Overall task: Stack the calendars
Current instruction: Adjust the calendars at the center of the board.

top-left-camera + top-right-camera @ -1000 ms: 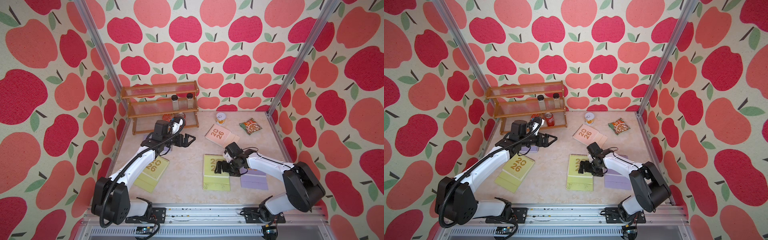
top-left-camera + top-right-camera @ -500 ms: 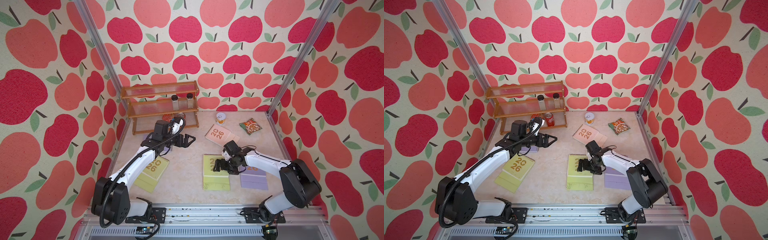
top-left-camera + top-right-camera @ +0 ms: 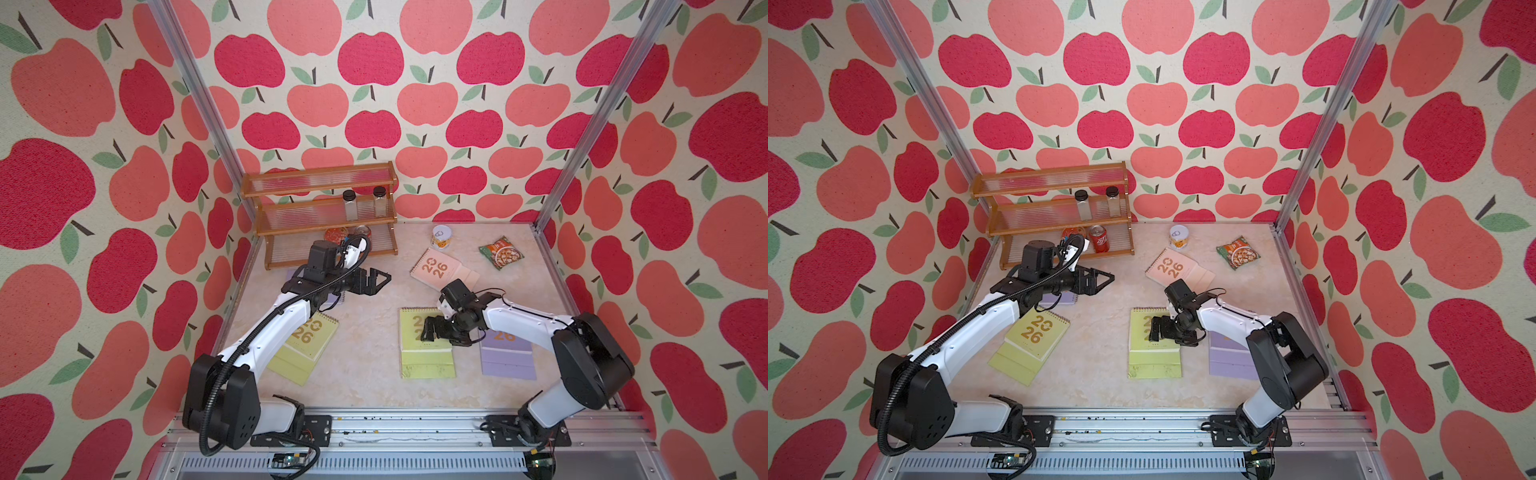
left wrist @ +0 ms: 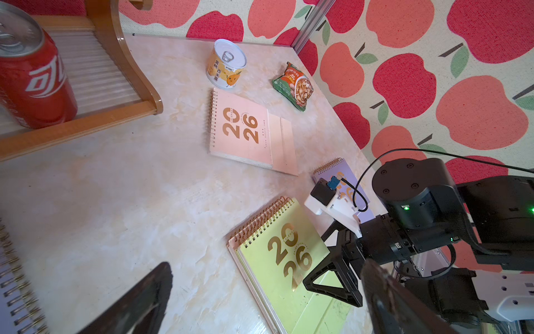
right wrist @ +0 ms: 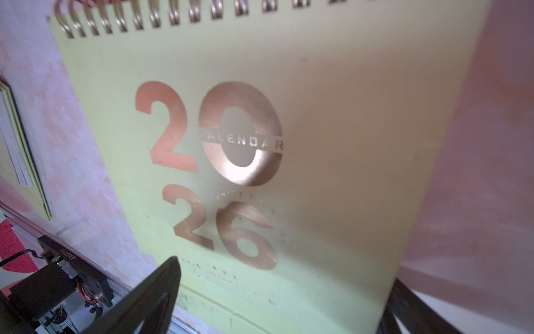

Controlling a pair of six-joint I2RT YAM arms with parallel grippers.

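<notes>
Several calendars lie flat on the table. A pale pink calendar (image 3: 436, 269) (image 4: 245, 130) is at the back. A yellow-green calendar (image 3: 424, 357) (image 5: 332, 115) lies in the middle, with a pinkish edge showing beneath it in the left wrist view. A second yellow-green calendar (image 3: 305, 347) lies at the left, and a lilac calendar (image 3: 508, 359) at the right. Another lilac calendar (image 3: 1059, 298) is mostly hidden under my left arm. My right gripper (image 3: 428, 330) (image 5: 277, 303) hovers open low over the middle calendar, its fingers near the side edges. My left gripper (image 3: 384, 278) (image 4: 260, 306) hangs open, holding nothing.
A wooden rack (image 3: 324, 216) stands at the back left with two small bottles (image 3: 350, 205) and a red can (image 3: 1099, 239). A tin can (image 3: 441, 237) and a green snack packet (image 3: 500, 252) lie at the back right. Apple-patterned walls enclose the table.
My right gripper has shifted slightly leftward over the middle yellow-green calendar, staying open. The left arm has not moved.
</notes>
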